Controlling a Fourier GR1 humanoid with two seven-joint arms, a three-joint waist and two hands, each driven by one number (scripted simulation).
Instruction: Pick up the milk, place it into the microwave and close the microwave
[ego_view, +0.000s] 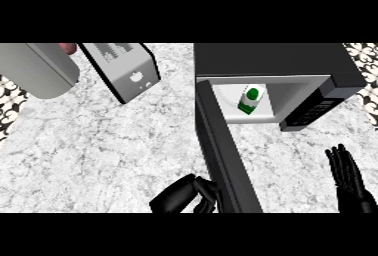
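A: Status at this frame?

B: The milk (250, 100) was seen standing inside the microwave (295, 65), on the cavity floor, toward the left of the opening. Pick and place were judged done.

A: Door?

B: The microwave door (225, 150) was found wide open, swung out toward the viewer, edge-on across the worktop (111, 145). Closing was not yet done, so that was the one step left.

A: Hands?

B: The left hand (184, 197) was placed at the outer side of the door near its free end, fingers curled against the door's edge. Whether the edge was actually gripped or only touched could not be told. Nothing else was held in it. The right hand (347, 172) was shown at the lower right, flat and open, fingers straight up, resting, nothing held.

A: Anything in the way?

B: Nothing was seen in the door's swing path. A toaster (122, 67) and a grey appliance (37, 67) were noted at upper left, well apart from the microwave.

A: Next move?

B: A push of the door from the left toward the cavity was judged necessary. The milk was set just inside the opening, but clearance looked adequate.
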